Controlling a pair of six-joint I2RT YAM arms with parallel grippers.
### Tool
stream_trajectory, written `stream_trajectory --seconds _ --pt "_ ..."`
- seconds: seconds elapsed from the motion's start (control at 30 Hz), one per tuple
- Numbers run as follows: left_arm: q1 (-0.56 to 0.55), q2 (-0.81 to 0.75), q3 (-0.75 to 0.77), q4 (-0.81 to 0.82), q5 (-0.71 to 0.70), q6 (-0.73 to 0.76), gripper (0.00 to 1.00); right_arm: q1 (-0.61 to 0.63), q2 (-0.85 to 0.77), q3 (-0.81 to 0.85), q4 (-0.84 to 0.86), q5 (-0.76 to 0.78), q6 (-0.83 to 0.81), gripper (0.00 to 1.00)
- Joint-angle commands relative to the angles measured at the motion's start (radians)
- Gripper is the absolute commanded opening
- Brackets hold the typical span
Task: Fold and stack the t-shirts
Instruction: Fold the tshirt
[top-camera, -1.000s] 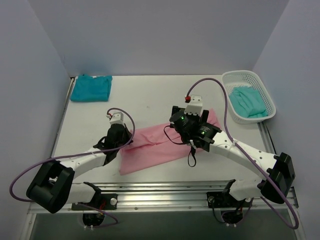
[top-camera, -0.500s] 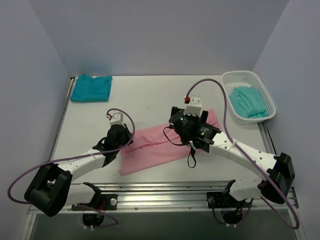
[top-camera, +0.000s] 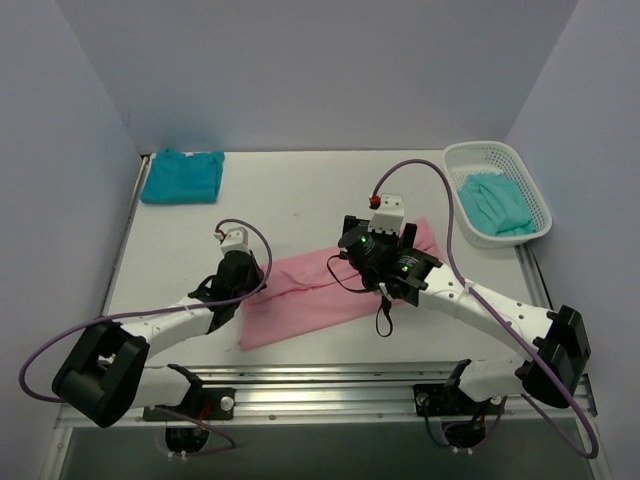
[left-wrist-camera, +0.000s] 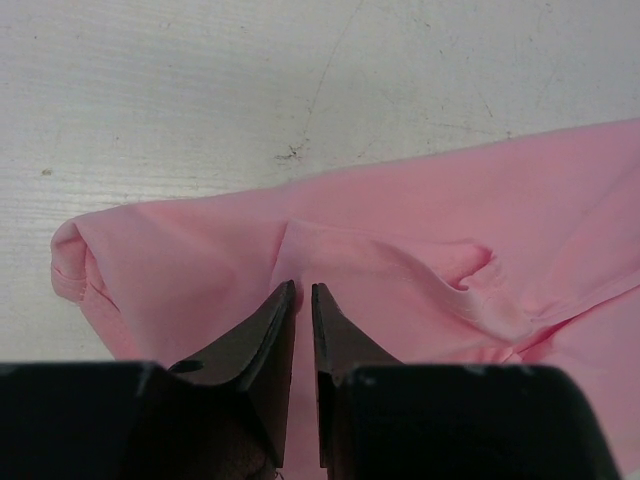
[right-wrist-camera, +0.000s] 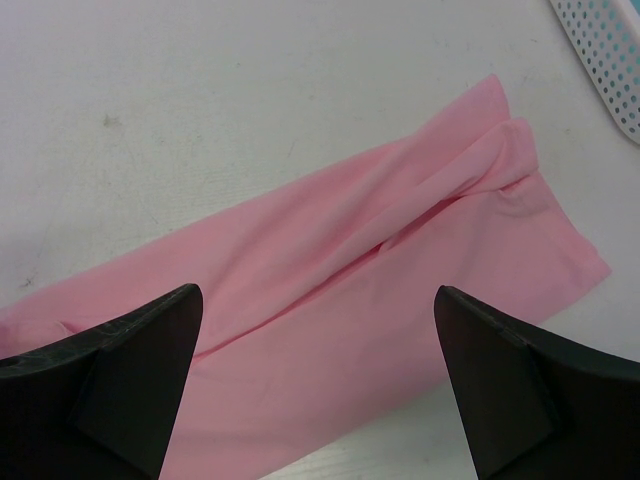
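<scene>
The light pink t-shirt (top-camera: 320, 290) lies as a long folded band across the middle of the table. My left gripper (top-camera: 250, 282) is at its left end. In the left wrist view the gripper (left-wrist-camera: 303, 288) is slightly open over the pink t-shirt (left-wrist-camera: 420, 260), holding nothing. My right gripper (top-camera: 388, 255) hangs over the band's right part. In the right wrist view it (right-wrist-camera: 315, 290) is wide open above the pink cloth (right-wrist-camera: 400, 300), holding nothing. A folded deep teal t-shirt (top-camera: 182, 176) lies at the back left. The mint-teal t-shirt (top-camera: 495, 205) lies crumpled in the basket.
A white mesh basket (top-camera: 480, 148) stands at the back right; its corner shows in the right wrist view (right-wrist-camera: 610, 50). Walls close in the table on the left, back and right. A metal rail (top-camera: 330, 385) runs along the near edge.
My left gripper has shifted slightly toward the near edge at the shirt's left end. The right gripper and the shirts have barely moved.
</scene>
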Motion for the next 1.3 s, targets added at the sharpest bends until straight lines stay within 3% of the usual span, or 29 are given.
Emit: stream_trajectory --seconds 0.0,0.37,0.43,0.53,0.83,1.27 --pt "-0.005 0.013 0.006 0.029 -0.024 0.001 0.21 0.003 -0.031 -0.007 -0.015 0.022 0.012 0.96" --pt "-0.006 0.037 0.023 0.03 -0.047 0.002 0.21 0.005 -0.024 -0.009 -0.004 0.013 0.01 0.96" --pt "-0.008 0.04 0.027 0.029 -0.049 0.004 0.17 0.003 -0.02 -0.009 -0.001 0.012 0.007 0.96" --pt "-0.009 0.042 0.026 0.029 -0.052 0.004 0.04 0.005 -0.023 -0.009 0.0 0.013 0.007 0.96" --pt "-0.034 0.039 0.024 0.034 -0.081 0.01 0.02 0.003 -0.027 -0.015 0.005 0.013 0.006 0.96" --pt "-0.166 -0.383 0.015 -0.279 -0.146 -0.027 0.02 0.011 -0.022 -0.016 0.019 -0.004 0.001 0.96"
